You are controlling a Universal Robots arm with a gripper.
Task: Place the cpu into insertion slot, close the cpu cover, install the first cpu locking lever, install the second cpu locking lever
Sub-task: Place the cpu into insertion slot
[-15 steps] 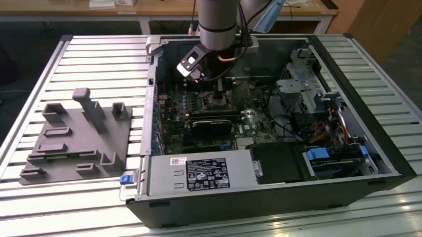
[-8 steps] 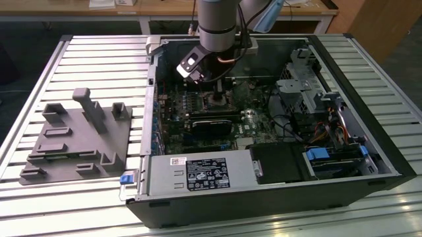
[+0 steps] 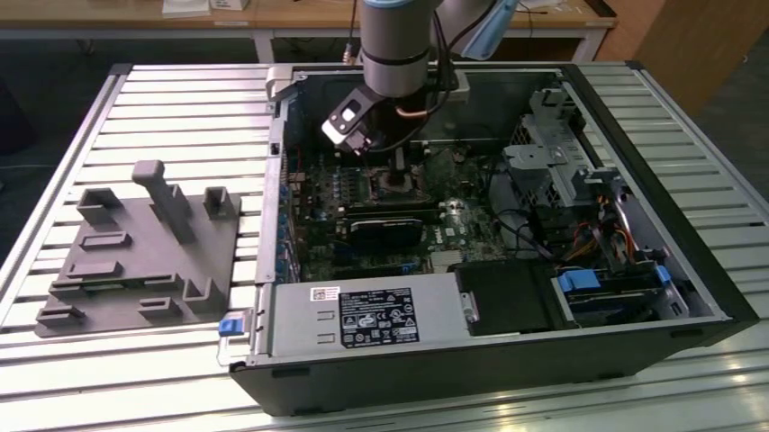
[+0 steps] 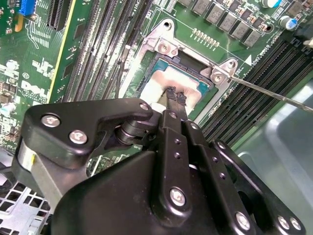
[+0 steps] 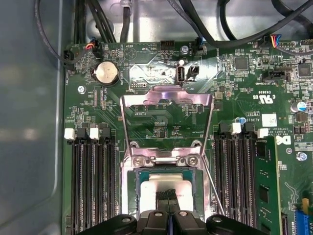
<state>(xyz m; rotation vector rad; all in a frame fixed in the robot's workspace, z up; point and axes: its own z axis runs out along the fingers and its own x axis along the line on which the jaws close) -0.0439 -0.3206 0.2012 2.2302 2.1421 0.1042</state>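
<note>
Tight on two flanks of the insertion slot (image 5: pixel 129 186), with banks of long black memory slots (image 5: pixel 93 181) just beside its silvery frame and a green module (image 5: pixel 264 191) seated in the bank on one side. Leaves bare green board only past the hinge edge, and gives half of that to the cpu cover (image 5: pixel 166 95), swung right back and lying open, its square window over the board. Shows a thin wire lever (image 4: pixel 274 93) slanting out from a frame corner, across the neighbouring slots. Walled all round by the black case (image 3: pixel 481 369) in the exterior view; open straight upward, with the arm (image 3: pixel 397 36) reaching in from above.

Finds the cpu (image 5: pixel 151 182) flat in the slot, metal top upward and glaring pale, its edges parallel with the frame. Square, so no long axis to name. Puts the gripper (image 4: pixel 176 94) over the chip's middle, fingers (image 4: pixel 170 122) drawn narrow, nearly together. Has the tips at the metal top; touching or a hair above, cannot tell.

Rests the case on its side on a table (image 3: pixel 180 108) of silvery slats. Sets a grey fixture (image 3: pixel 132 252) with posts and pockets on the same slats at the exterior view's left, apart from the case. Beyond the table, a wooden desk (image 3: pixel 301 13) and dark floor (image 3: pixel 36 99).
</note>
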